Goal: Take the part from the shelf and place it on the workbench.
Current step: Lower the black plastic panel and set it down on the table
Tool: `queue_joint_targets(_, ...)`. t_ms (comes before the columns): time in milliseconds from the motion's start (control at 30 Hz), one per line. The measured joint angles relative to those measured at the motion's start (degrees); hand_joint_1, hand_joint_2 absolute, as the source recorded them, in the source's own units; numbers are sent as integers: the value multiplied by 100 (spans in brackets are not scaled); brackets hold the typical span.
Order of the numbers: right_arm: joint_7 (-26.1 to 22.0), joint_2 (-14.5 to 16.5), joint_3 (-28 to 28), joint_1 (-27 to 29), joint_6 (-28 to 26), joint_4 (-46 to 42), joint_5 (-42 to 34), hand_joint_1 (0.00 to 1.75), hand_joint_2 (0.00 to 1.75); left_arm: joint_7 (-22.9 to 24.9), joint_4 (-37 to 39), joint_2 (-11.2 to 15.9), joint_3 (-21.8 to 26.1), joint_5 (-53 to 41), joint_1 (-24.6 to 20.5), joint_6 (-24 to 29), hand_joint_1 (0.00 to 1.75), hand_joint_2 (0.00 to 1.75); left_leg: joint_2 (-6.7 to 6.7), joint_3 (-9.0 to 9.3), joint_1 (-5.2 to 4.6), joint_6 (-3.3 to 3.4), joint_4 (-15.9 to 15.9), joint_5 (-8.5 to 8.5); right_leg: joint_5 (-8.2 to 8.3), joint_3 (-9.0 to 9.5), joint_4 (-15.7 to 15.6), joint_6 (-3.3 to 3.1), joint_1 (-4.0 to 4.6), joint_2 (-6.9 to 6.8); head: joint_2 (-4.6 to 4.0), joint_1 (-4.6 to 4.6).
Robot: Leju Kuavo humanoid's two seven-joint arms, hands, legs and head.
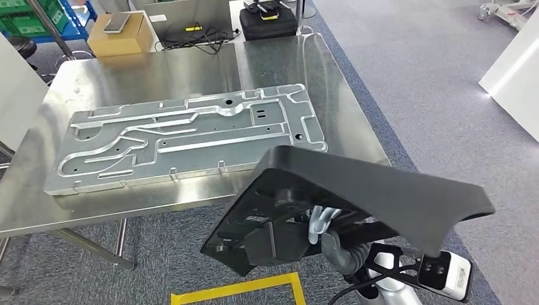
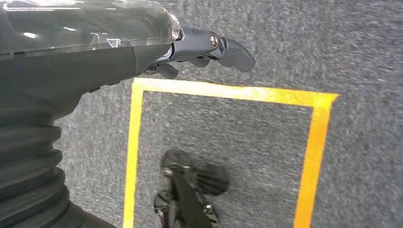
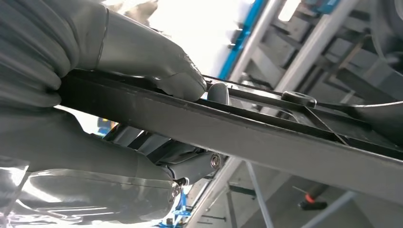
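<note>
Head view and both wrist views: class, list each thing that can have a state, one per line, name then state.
black plastic part: held in the air, tilted, in front of the workbench, not yet set down.
right hand: grips the black plastic part's edge, thumb on top.
left hand: holds nothing, hangs over the carpet.
workbench: bears a metal plate.
metal plate: lying flat.

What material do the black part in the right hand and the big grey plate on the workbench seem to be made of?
Black part: probably moulded plastic, matte, with ribs underneath. Grey plate: likely machined aluminium, dull satin, with milled grooves and holes. Workbench: looks like stainless steel, given its blurred reflections. The right hand grips the part's edge.
</note>
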Motion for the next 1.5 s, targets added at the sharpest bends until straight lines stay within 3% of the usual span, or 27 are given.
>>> queue_joint_targets(33, -1, 0, -53, 3, -65, -14, 92, 175, 175, -7, 1, 1, 1, 0, 7, 9, 0, 175, 2, 47, -29, 51, -365, 374, -49, 64, 3, 7, 13, 1, 0, 1)
queue_joint_targets(100, -2, 1, -224, -51, -166, -56, 228, 175, 175, -15, 2, -1, 4, 0, 26, 20, 0, 175, 0, 122, -81, 117, -806, 793, -134, 127, 11, 53, 32, 22, 0, 1)
queue_joint_targets(167, -2, 1, -463, -219, -231, -93, 316, 175, 175, -27, 2, -4, 10, 0, 41, 21, 0, 175, -9, 148, -98, 148, -874, 847, -195, 141, 7, 120, 43, 45, 0, 0)
queue_joint_targets(267, -2, -1, -840, -640, -315, -98, 431, 175, 175, -82, 1, -20, 41, 0, 32, 13, 0, 175, -5, 219, -49, 207, -987, 1017, -328, 101, 156, 224, 49, 27, 0, 1)
queue_joint_targets(300, -2, -2, -949, -779, -346, -74, 480, 175, 175, -106, 1, -31, 56, 0, 27, 8, 0, 175, -4, 236, -34, 223, -1019, 1034, -450, -20, 389, 262, 38, 16, 0, 1)
queue_joint_targets(367, 7, -9, -1122, -1137, -459, 105, 679, 175, 175, -151, 1, -50, 92, 0, 34, -15, 0, 175, -2, 238, -35, 244, -1034, 1023, -744, -447, 1085, 322, 2, -1, 0, 2)
queue_joint_targets(400, 22, -16, -1186, -1418, -574, 296, 857, 175, 175, -172, 1, -57, 110, 0, 38, -36, 0, 175, 3, 232, -37, 249, -1029, 1014, -804, -655, 1377, 341, -15, -7, 0, 2)
queue_joint_targets(433, 45, -28, -1242, -1755, -743, 540, 1085, 175, 175, -192, 1, -63, 125, 0, 35, -66, 0, 175, 10, 229, -38, 247, -1022, 1005, -751, -781, 1494, 353, -31, -14, 0, 2)
queue_joint_targets(467, 76, -42, -1285, -2110, -947, 792, 1332, 175, 175, -211, 0, -67, 132, 0, 23, -96, 0, 175, 13, 232, -38, 243, -1015, 995, -585, -797, 1395, 359, -45, -21, 0, 2)
queue_joint_targets(533, 167, -72, -1330, -2765, -1338, 1259, 1776, 175, 175, -236, 0, -72, 135, 0, 1, -142, 0, 175, 2, 253, -34, 221, -1003, 971, -100, -578, 721, 344, -64, -28, 0, 2)
queue_joint_targets(600, 248, -89, -1335, -3268, -1542, 1636, 1988, 175, 175, -243, 0, -72, 135, 0, 2, -161, 0, 175, -23, 250, -48, 174, -986, 957, 160, -377, 153, 291, -52, -24, 0, 2)
queue_joint_targets(767, 559, -89, -1251, -4146, -1998, 2434, 2672, 175, 175, -287, 0, -74, 135, 0, 7, -237, 0, 175, -30, 175, -43, 14, -875, 882, 188, -333, -11, 113, -44, -31, 0, 1)
queue_joint_targets(833, 761, -81, -1099, -4561, -2302, 2893, 3250, 175, 175, -330, 0, -74, 135, 0, 5, -282, 0, 175, -15, -85, -32, -34, -335, 628, 181, -294, -35, 47, -54, -43, 0, 1)
queue_joint_targets(900, 851, -61, -929, -4902, -2514, 3389, 3626, 175, 175, -361, 0, -73, 135, 0, 6, -313, 0, 175, -12, -506, -27, -57, 429, 367, 155, -268, -33, 14, -38, -39, 0, 0)
queue_joint_targets(933, 859, -45, -865, -5007, -2567, 3578, 3695, 175, 175, -368, 0, -74, 135, 0, 7, -319, 0, 175, -11, -655, -26, -57, 645, 354, 136, -247, -31, 7, -27, -38, 0, 0)
queue_joint_targets(967, 861, -29, -816, -5073, -2597, 3727, 3721, 175, 175, -371, 0, -75, 135, 0, 9, -322, 0, 175, -10, -701, -27, -47, 644, 455, 112, -219, -29, 6, -16, -38, 0, 0)
queue_joint_targets(1033, 866, -4, -752, -5159, -2622, 3920, 3765, 175, 175, -375, 0, -75, 135, 0, 10, -322, 0, 175, -8, -478, -36, 8, 2, 923, 45, -140, -26, 19, 2, -44, 0, 0)
queue_joint_targets(1100, 958, 8, -654, -5302, -2623, 4122, 4015, 175, 175, -392, 0, -68, 135, 0, 12, -332, 0, 175, -7, -177, -78, 90, -703, 1226, -20, -95, -17, 52, 26, -52, 0, 1)
queue_joint_targets(1200, 1410, 130, -139, -5726, -2611, 4874, 5282, 175, 175, -494, 0, -63, 134, 0, 9, -392, 0, 175, 2, -60, -118, 159, -990, 1194, -49, -118, -23, 124, 36, -37, 0, 0)
queue_joint_targets(1300, 1758, 504, 718, -6049, -2487, 6081, 6701, 175, 175, -625, -2, -77, 133, 0, -40, -427, 0, 175, 16, 32, -57, 208, -1091, 1191, -196, -209, 202, 208, 27, -36, 0, 1)
queue_joint_targets(1400, 1906, 999, 1509, -6066, -2255, 7196, 7416, 175, 175, -716, -2, -113, 133, 0, -86, -408, 0, 175, 8, 100, -38, 253, -1117, 1157, -589, -811, 1272, 277, -19, -42, 0, 2)
queue_joint_targets(1433, 1941, 1139, 1732, -6015, -2207, 7476, 7538, 175, 175, -736, -3, -127, 133, 0, -85, -403, 0, 175, -4, 118, -37, 253, -1113, 1136, -615, -1007, 1544, 295, -37, -43, 0, 2)
queue_joint_targets(1467, 1969, 1267, 1928, -5963, -2166, 7718, 7622, 175, 175, -755, -3, -139, 133, 0, -77, -402, 0, 175, -20, 140, -35, 247, -1104, 1110, -527, -1117, 1618, 308, -55, -44, 0, 2)
queue_joint_targets(1500, 1991, 1384, 2094, -5925, -2122, 7932, 7681, 175, 175, -772, -4, -152, 133, 0, -64, -405, 0, 175, -37, 164, -32, 233, -1087, 1078, -321, -1111, 1451, 312, -68, -45, 0, 2)
